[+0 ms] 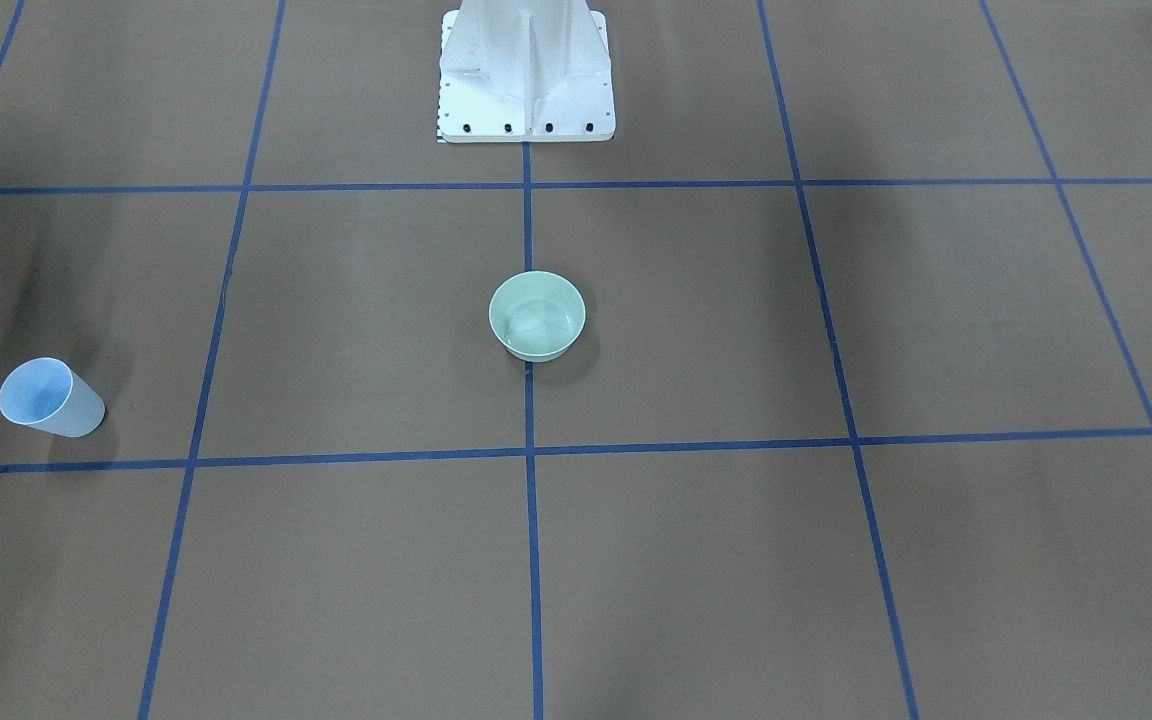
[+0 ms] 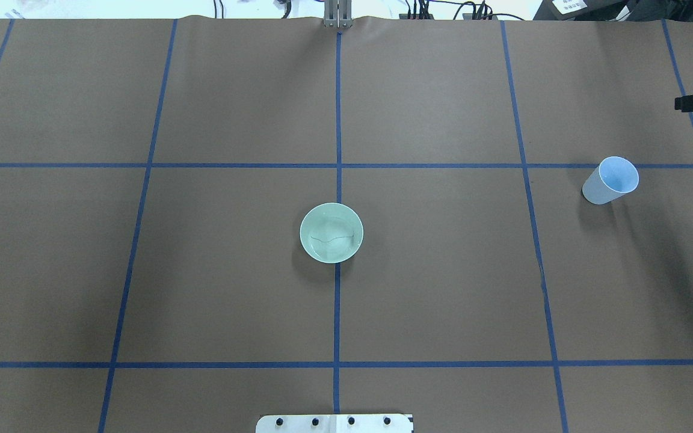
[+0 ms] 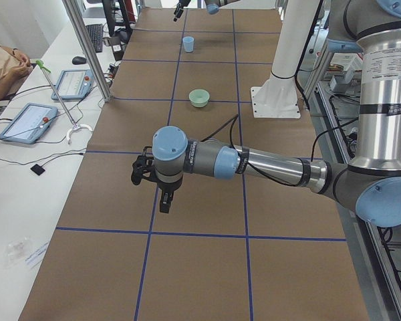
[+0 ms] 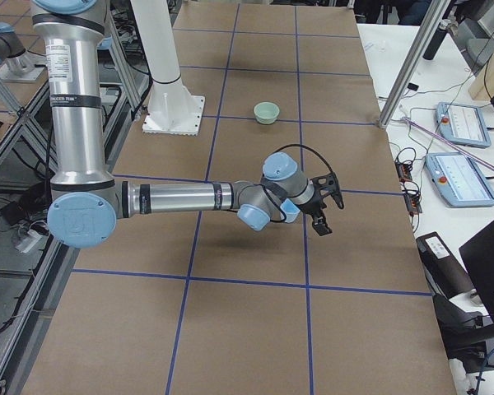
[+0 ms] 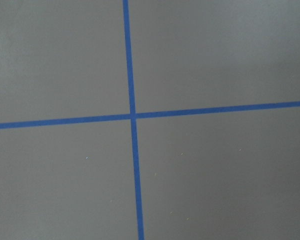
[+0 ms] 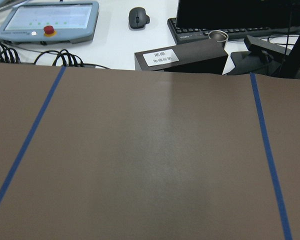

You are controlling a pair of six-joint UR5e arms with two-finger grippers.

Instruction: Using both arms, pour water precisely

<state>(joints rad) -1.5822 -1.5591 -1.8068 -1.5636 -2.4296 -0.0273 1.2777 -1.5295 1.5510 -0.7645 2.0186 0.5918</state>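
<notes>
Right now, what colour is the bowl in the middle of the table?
The bowl is pale mint green, clearest in the overhead view.

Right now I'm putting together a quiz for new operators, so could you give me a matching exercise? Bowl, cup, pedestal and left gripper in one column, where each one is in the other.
Things:
1. bowl
2. cup
3. pedestal
4. left gripper

Places:
A. at the table edge on the robot's side
B. on the middle tape line
C. above the table's left end, far from the bowl
D. upright on the robot's right side

Pairs: 1-B, 2-D, 3-A, 4-C
</notes>
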